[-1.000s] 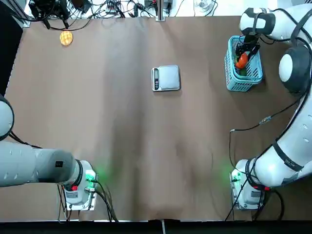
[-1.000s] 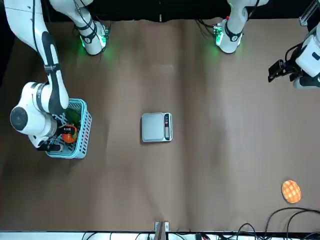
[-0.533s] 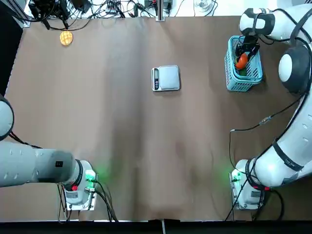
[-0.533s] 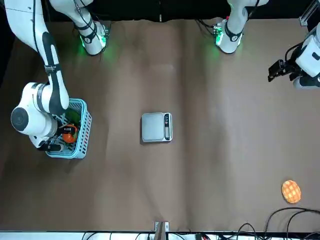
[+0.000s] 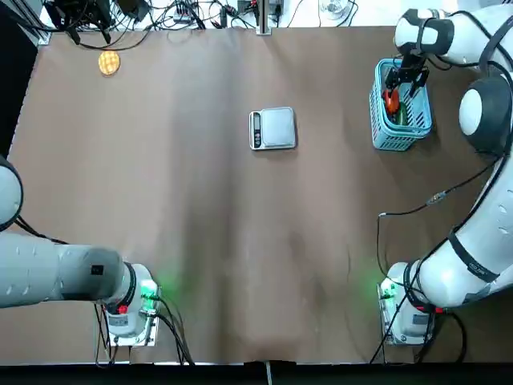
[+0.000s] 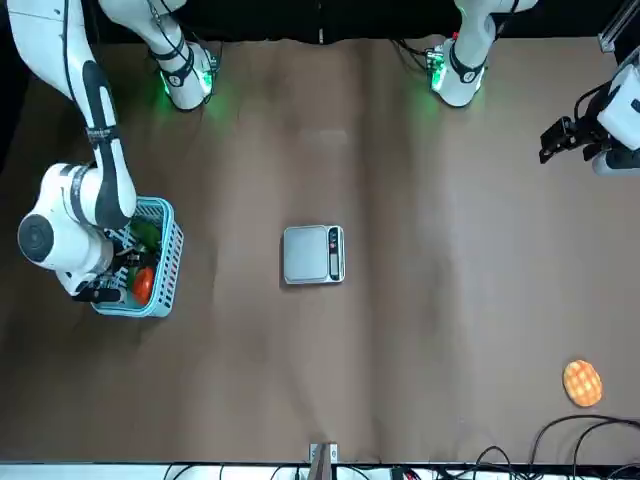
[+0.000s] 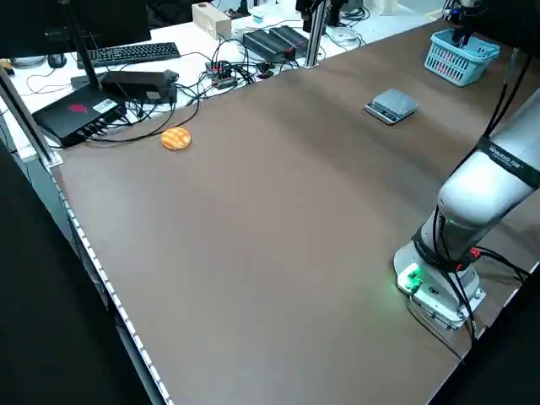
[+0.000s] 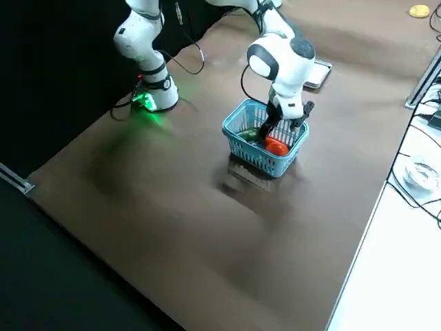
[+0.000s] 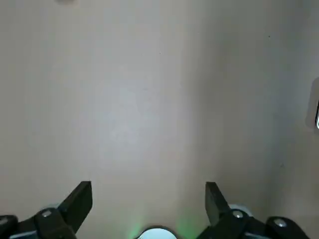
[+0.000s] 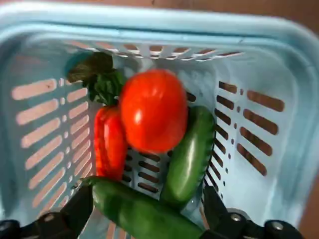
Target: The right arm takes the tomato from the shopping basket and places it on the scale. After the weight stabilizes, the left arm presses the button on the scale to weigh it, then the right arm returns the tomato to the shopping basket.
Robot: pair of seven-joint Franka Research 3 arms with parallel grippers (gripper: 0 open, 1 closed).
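Two white glossy Franka arms at the brown table. Right arm's dark gripper hovers over the small light-blue plastic lattice shopping basket at the table's far right corner; fingers spread apart, nothing between them. Small round orange-red tomato lies inside the basket, untouched, resting on the other produce: a red pepper with a green leafy stem touching one side, a green elongated vegetable touching the other, a second long green vegetable lying across nearest the fingertips. In the top view the tomato sits toward the basket's inner long wall.

Small flat square kitchen scale, silver-grey plate with a dark display strip on the robot's-left edge, sits mid-table toward the far side, well apart from the basket, plate bare.

Left arm is pulled back at the table's left edge; left gripper looks down on bare table, fingers wide apart, holding nothing.

Yellow waffle-patterned round lies at the far left corner, near the cables.
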